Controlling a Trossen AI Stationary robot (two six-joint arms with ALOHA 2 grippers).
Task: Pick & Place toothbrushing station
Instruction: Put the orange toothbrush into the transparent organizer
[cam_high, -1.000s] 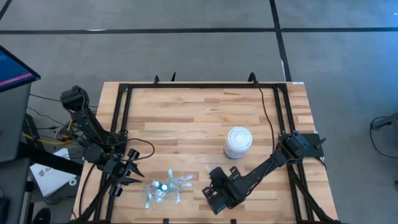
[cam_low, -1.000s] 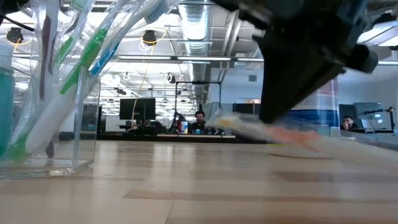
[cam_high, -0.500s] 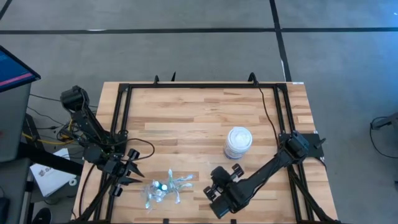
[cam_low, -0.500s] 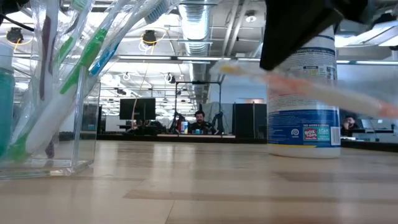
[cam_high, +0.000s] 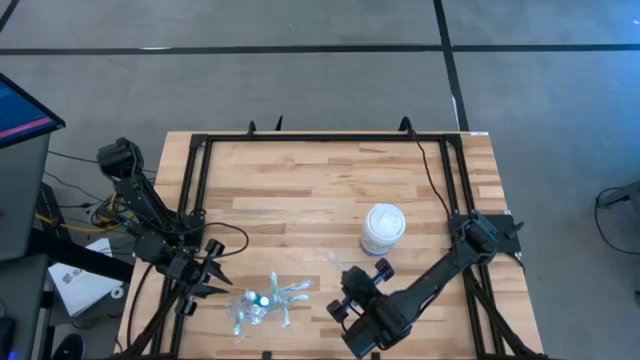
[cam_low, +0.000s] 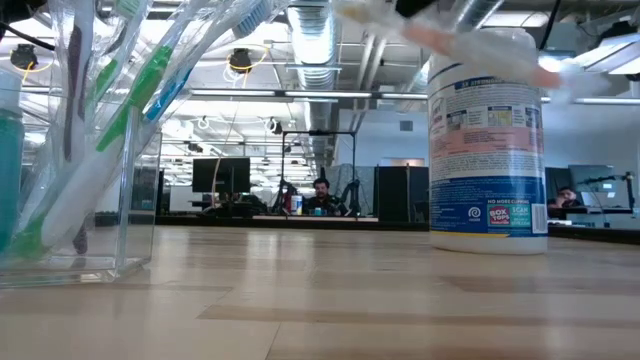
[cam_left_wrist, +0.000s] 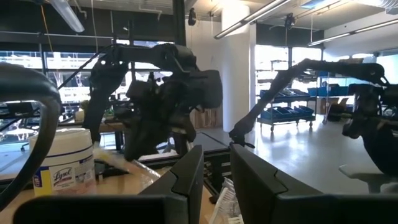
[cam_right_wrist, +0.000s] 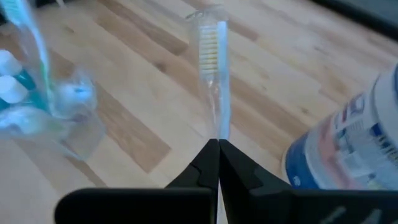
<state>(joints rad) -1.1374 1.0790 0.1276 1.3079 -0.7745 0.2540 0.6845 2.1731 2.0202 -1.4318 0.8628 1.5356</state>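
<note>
right gripper (cam_right_wrist: 217, 146) | clenched on toothbrush (cam_right_wrist: 213, 68) mid-handle, frame centre | light, stiff, slippery; grip mid-handle | left gripper (cam_left_wrist: 214, 171): slightly parted, empty

One wipes tub (cam_high: 383, 228); one lifted toothbrush (cam_right_wrist: 213, 74).

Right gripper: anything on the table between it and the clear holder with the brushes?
No. In the high view, only bare wood separates the right gripper, shut on a toothbrush, from the clear holder.
</note>
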